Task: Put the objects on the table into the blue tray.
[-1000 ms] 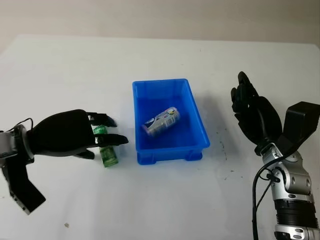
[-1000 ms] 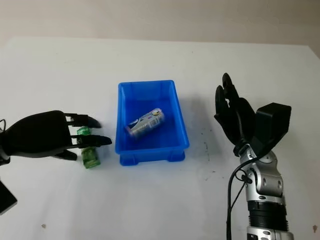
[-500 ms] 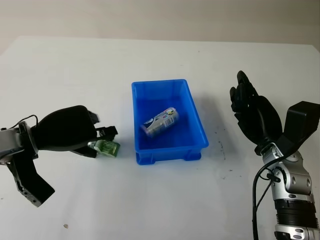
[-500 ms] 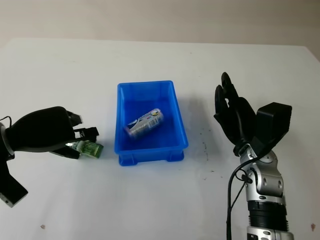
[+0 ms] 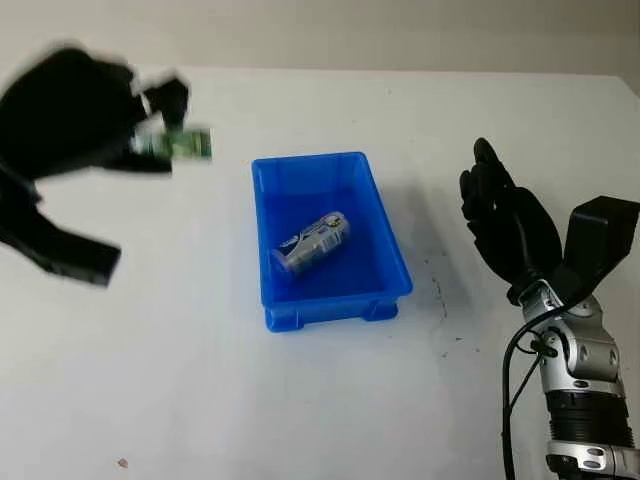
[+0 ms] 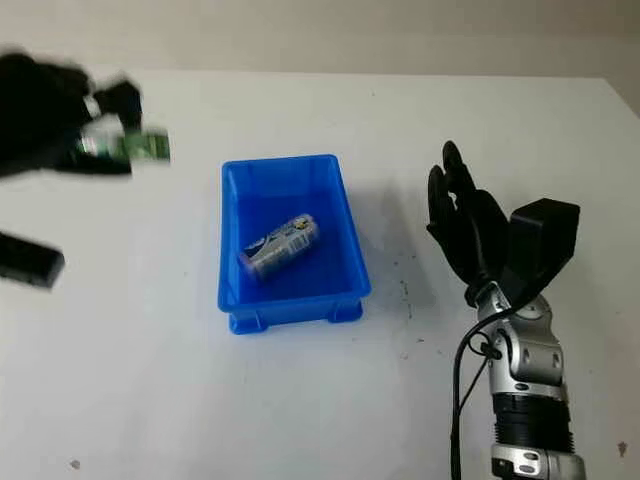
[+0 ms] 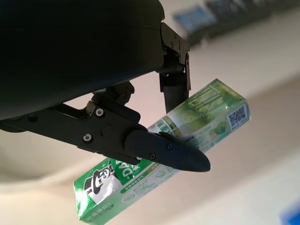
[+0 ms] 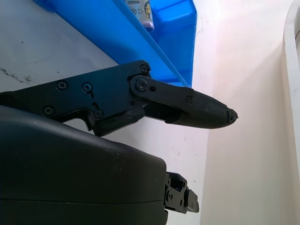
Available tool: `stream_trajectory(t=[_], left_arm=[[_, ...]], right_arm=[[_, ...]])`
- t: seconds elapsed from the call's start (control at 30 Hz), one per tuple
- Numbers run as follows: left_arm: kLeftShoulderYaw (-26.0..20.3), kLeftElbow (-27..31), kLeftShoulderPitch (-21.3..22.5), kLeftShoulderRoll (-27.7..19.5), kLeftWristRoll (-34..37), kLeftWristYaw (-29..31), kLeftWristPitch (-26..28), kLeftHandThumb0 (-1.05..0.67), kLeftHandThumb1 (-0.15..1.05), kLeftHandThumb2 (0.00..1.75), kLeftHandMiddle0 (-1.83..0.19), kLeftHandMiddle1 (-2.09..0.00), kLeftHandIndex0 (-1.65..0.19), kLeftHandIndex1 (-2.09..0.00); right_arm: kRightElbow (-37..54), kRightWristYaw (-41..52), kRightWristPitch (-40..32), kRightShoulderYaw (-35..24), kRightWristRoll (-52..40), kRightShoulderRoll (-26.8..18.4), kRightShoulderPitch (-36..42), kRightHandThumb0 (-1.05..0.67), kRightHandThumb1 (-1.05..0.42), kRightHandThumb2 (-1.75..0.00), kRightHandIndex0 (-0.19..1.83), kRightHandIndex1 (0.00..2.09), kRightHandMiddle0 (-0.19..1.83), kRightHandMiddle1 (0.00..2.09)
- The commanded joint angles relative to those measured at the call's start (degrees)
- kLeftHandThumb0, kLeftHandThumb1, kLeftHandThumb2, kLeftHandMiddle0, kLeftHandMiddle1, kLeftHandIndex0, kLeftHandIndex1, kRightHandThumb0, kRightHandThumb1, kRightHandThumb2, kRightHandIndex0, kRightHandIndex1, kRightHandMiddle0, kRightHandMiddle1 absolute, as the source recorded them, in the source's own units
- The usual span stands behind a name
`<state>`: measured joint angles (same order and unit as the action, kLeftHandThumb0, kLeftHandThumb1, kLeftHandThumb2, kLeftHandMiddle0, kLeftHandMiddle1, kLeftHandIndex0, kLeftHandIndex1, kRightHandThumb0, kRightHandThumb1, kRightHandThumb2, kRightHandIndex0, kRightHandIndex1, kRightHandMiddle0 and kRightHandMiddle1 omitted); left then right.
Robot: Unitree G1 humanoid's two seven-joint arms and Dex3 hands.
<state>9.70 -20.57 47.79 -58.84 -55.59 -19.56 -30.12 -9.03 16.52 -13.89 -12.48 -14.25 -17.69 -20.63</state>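
left hand fingers pinched the green rectangular cardboard toothpaste box, raised off the white table | blue plastic tray lay ahead of the box's free end, nearer the right hand | right hand open beside tray

The left hand now holds the green box lifted off the table, up and left of the tray.

A white table carries a blue tray near its middle.
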Motion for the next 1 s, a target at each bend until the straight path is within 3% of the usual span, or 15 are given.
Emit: stream_trajectory(t=[0.0,0.1,0.2,0.33,0.43,0.5,0.6,0.67,0.77,0.87,0.9,0.93,0.97], left_arm=[[-0.7,2.5,2.5,2.0,1.5,1.2,1.1,-0.61,1.05,0.09,-0.93,-2.09,-0.58,-2.08],[-0.5,4.0,5.1,5.7,4.0,1.6,0.5,-0.62,1.04,0.09,-0.99,-2.09,-0.70,-2.09],[0.1,5.4,6.2,9.5,6.9,2.9,-0.6,-0.63,1.05,0.12,-0.99,-2.09,-0.67,-2.07],[4.3,7.5,5.4,17.8,15.4,12.3,-4.4,-0.60,1.05,0.12,-1.02,-2.09,-0.69,-2.09],[6.8,6.2,4.4,21.6,16.7,15.3,-7.6,-0.58,1.05,0.20,-1.03,-2.09,-0.69,-2.09],[8.1,5.3,3.3,23.4,16.7,16.9,-8.9,-0.57,1.05,0.21,-1.01,-2.09,-0.51,-1.90],[9.8,3.4,2.1,25.3,17.2,19.1,-11.4,-0.55,1.05,0.19,-0.89,-2.09,-0.47,-1.68],[10.9,1.9,1.0,26.7,17.3,20.2,-12.7,-0.55,1.05,0.14,-0.85,-2.09,-0.52,-1.85],[11.8,0.9,-0.5,27.6,15.3,20.2,-13.6,-0.56,1.05,0.14,-1.01,-2.09,-0.56,-2.03],[11.8,0.9,-1.7,27.7,13.2,19.6,-13.5,-0.57,1.05,0.21,-0.98,-2.09,-0.46,-2.09],[11.7,0.9,-1.9,27.6,13.4,20.2,-13.5,-0.58,1.05,0.23,-0.65,-2.02,-0.24,-1.97],[11.6,1.1,-1.9,27.3,13.5,20.9,-13.6,-0.59,1.05,0.25,-0.36,-1.79,-0.04,-1.73],[11.6,1.3,-1.9,26.9,13.5,21.9,-13.5,-0.61,1.05,0.27,-0.25,-1.59,0.03,-1.53]], right_arm=[[0.1,0.0,0.7,-0.3,-0.5,0.3,-0.7,-0.75,-1.05,-0.62,-0.19,0.00,-0.19,0.00],[0.2,0.2,0.5,-0.2,-0.6,0.3,-0.6,-0.75,-1.05,-0.62,-0.19,0.00,-0.19,0.00],[0.5,0.4,0.2,-0.1,-0.6,0.2,-0.4,-0.75,-1.05,-0.63,-0.19,0.00,-0.19,0.00],[0.9,0.7,0.4,-0.2,-0.9,0.3,0.1,-0.74,-1.05,-0.64,-0.19,0.00,-0.19,0.00],[1.3,0.7,0.4,-0.4,-1.1,0.3,0.6,-0.73,-1.05,-0.65,-0.19,0.00,-0.19,0.00],[1.8,0.7,0.2,-0.4,-1.2,0.2,1.1,-0.73,-1.05,-0.65,-0.19,0.00,-0.19,0.00],[2.3,0.8,0.1,-0.6,-1.5,0.1,1.6,-0.72,-1.05,-0.66,-0.19,0.00,-0.19,0.00],[2.7,0.6,-0.1,-0.8,-1.8,0.4,1.9,-0.72,-1.05,-0.65,-0.19,0.00,-0.19,0.00],[3.3,-0.1,-0.2,-0.8,-1.9,0.8,2.5,-0.72,-1.05,-0.65,-0.19,0.00,-0.19,0.00],[3.7,-0.4,-0.4,-0.9,-2.5,1.0,2.9,-0.71,-1.05,-0.64,-0.19,0.00,-0.19,0.00],[3.8,-0.6,-0.4,-0.9,-2.5,1.1,3.0,-0.71,-1.05,-0.64,-0.19,0.00,-0.19,0.00],[3.9,-0.7,-0.4,-0.9,-2.5,1.1,3.2,-0.71,-1.05,-0.63,-0.19,0.00,-0.19,0.00],[4.1,-0.8,-0.6,-0.9,-2.5,1.1,3.3,-0.71,-1.05,-0.62,-0.19,0.00,-0.19,0.00]])
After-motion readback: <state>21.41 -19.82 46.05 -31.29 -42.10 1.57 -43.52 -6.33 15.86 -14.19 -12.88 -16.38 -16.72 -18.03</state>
